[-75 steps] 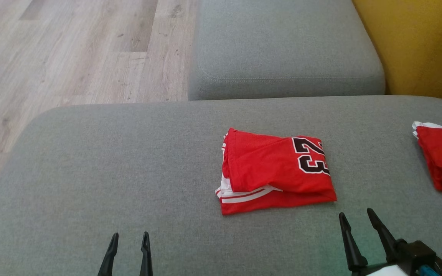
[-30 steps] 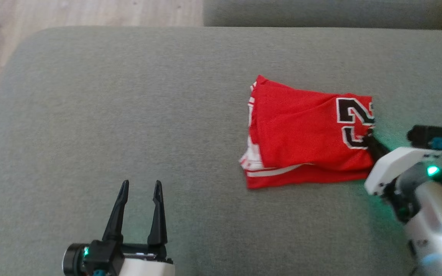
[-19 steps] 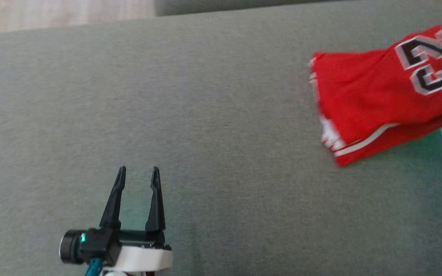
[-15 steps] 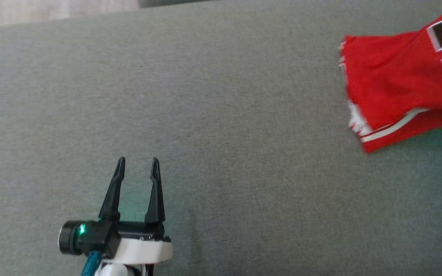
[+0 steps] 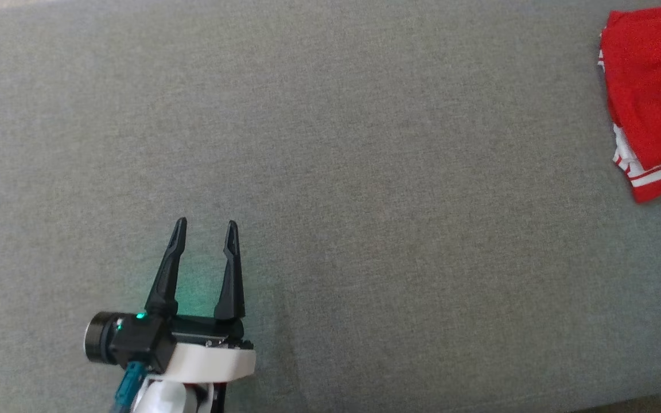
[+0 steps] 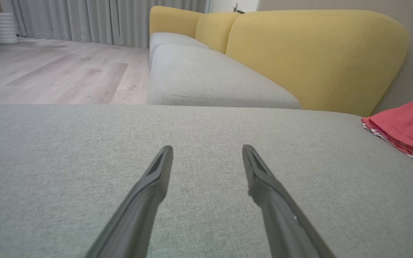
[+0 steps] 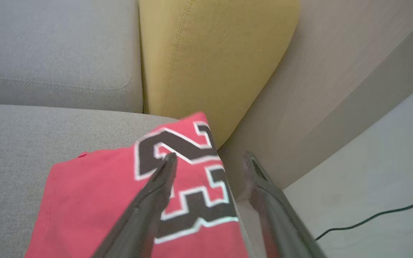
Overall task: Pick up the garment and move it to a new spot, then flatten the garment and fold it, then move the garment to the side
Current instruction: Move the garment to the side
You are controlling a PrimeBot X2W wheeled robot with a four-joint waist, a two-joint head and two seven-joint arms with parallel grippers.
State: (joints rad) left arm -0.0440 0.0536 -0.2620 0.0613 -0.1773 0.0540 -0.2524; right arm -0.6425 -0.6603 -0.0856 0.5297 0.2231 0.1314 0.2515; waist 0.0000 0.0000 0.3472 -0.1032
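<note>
The gray cushion (image 5: 330, 172) lies wide and bare from its left side across to the garment (image 5: 652, 97), which sits at the far right edge beside the yellow backrest (image 7: 210, 53). The folded red garment (image 7: 95, 200) runs left to right: striped end toward the open middle, number 23 at the cushion's edge. The left gripper (image 5: 206, 222) hovers spread wide. The right gripper (image 7: 210, 155) stands open above the 23, holding nothing.
</note>
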